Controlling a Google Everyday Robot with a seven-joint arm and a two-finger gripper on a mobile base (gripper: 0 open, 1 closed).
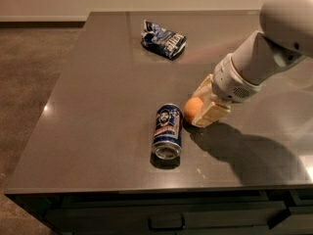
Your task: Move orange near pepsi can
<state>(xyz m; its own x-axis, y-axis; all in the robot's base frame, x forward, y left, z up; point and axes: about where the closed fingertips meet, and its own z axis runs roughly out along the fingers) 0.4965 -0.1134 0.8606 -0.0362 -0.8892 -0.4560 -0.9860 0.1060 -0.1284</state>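
The orange (192, 109) sits low at the table surface, just right of the pepsi can (167, 130). The can is dark blue with a man's face and lies on its side, its silver bottom toward the table's front edge. My gripper (197, 110) reaches in from the right on a white arm (254, 58). Its cream fingers (211, 112) open beside the orange on the right side. A small gap separates the orange from the can.
A crumpled blue-and-white snack bag (164, 39) lies at the back of the dark grey table (98, 106). The table's front edge runs just below the can, with drawers under it. Brown floor lies to the left.
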